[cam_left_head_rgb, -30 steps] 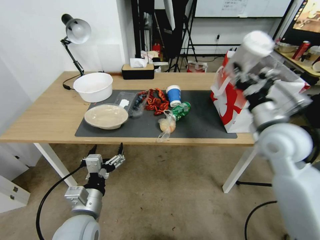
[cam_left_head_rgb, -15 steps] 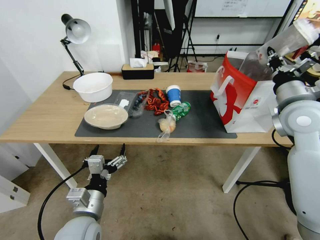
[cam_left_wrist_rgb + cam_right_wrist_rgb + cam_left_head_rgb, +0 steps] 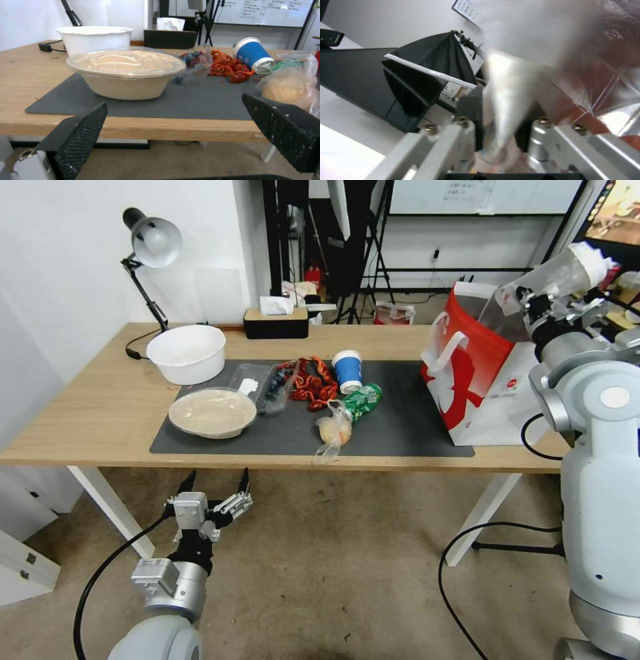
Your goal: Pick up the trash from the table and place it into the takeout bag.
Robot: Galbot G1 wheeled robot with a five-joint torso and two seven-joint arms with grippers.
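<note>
My right gripper (image 3: 541,305) is opening around the clear white-lidded cup (image 3: 563,272), held tilted above the far right side of the takeout bag (image 3: 470,373). In the right wrist view the cup (image 3: 506,82) sits between the two fingers. On the table's (image 3: 100,400) dark mat (image 3: 407,423) lie the blue paper cup (image 3: 347,370), the green crumpled wrapper (image 3: 364,399), the clear bag with an orange lump (image 3: 333,430) and the round lidded dish (image 3: 212,412). My left gripper (image 3: 215,483) hangs open just in front of the table's front edge, facing the dish (image 3: 126,72).
A white bowl (image 3: 187,353), a desk lamp (image 3: 150,243) and a tissue box (image 3: 275,322) stand at the back of the table. Red shells (image 3: 312,380) and a clear box of blueberries (image 3: 268,383) lie on the mat between the dish and the blue cup.
My right arm has swung away to the right, carrying the cup from in front of the bag to above its far right side. The left arm has hardly moved.
</note>
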